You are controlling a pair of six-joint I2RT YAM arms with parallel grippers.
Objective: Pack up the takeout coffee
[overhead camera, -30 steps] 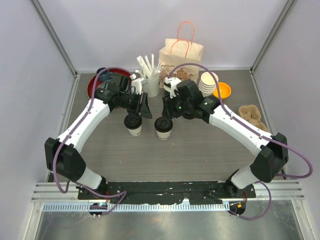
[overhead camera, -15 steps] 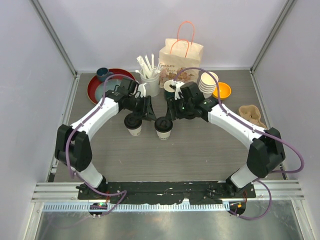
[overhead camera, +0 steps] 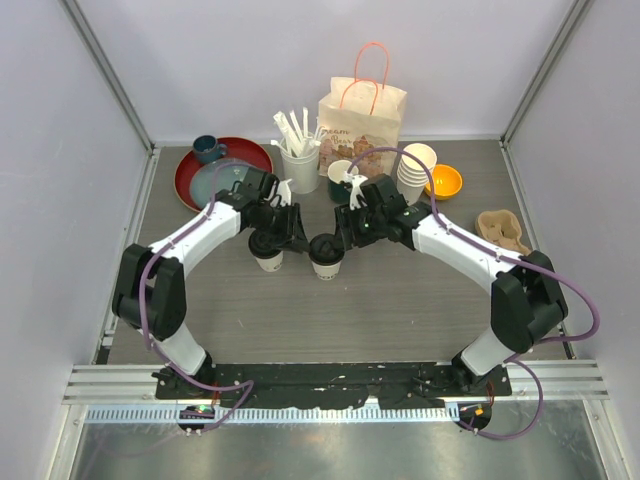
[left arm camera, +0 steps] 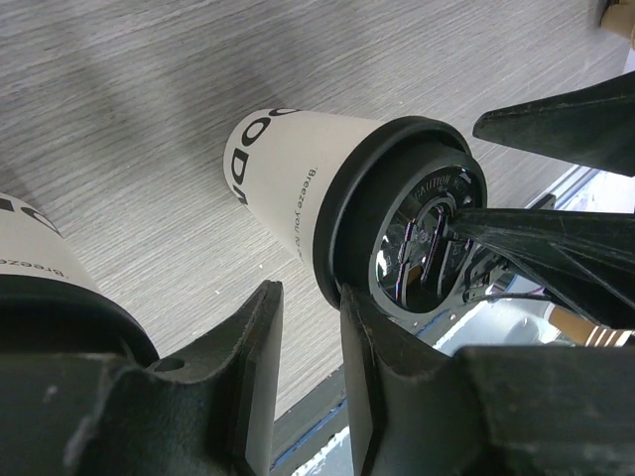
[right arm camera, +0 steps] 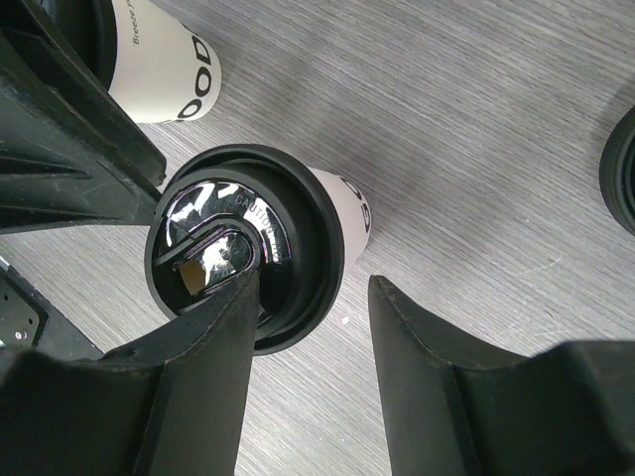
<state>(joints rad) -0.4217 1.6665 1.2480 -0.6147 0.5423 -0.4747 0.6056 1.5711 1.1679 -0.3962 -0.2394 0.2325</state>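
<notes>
Two cream paper cups with black lids stand side by side on the table, the left cup [overhead camera: 266, 248] and the right cup [overhead camera: 327, 254]. My left gripper [overhead camera: 293, 232] is low between them and open by a narrow gap. In the left wrist view [left arm camera: 308, 293] nothing is between its fingers, and one finger lies against the right cup's lid rim [left arm camera: 397, 228]; the left cup [left arm camera: 35, 263] shows at the edge. My right gripper [overhead camera: 341, 238] is open at the right cup [right arm camera: 243, 248]. In the right wrist view [right arm camera: 316, 283] one finger lies over the lid and the other is beside the cup.
A brown paper bag [overhead camera: 362, 115] stands at the back. Beside it are a white holder of sticks [overhead camera: 300, 162], a green mug [overhead camera: 340, 172], a stack of lidless cups [overhead camera: 416, 165] and an orange bowl [overhead camera: 446, 181]. A cardboard carrier [overhead camera: 503, 230] lies right. A red plate [overhead camera: 225, 170] lies left.
Both grippers have come down and slightly right to the cups. The left one closed a little, the right one opened a little wider at the right cup. The cups have not moved.
</notes>
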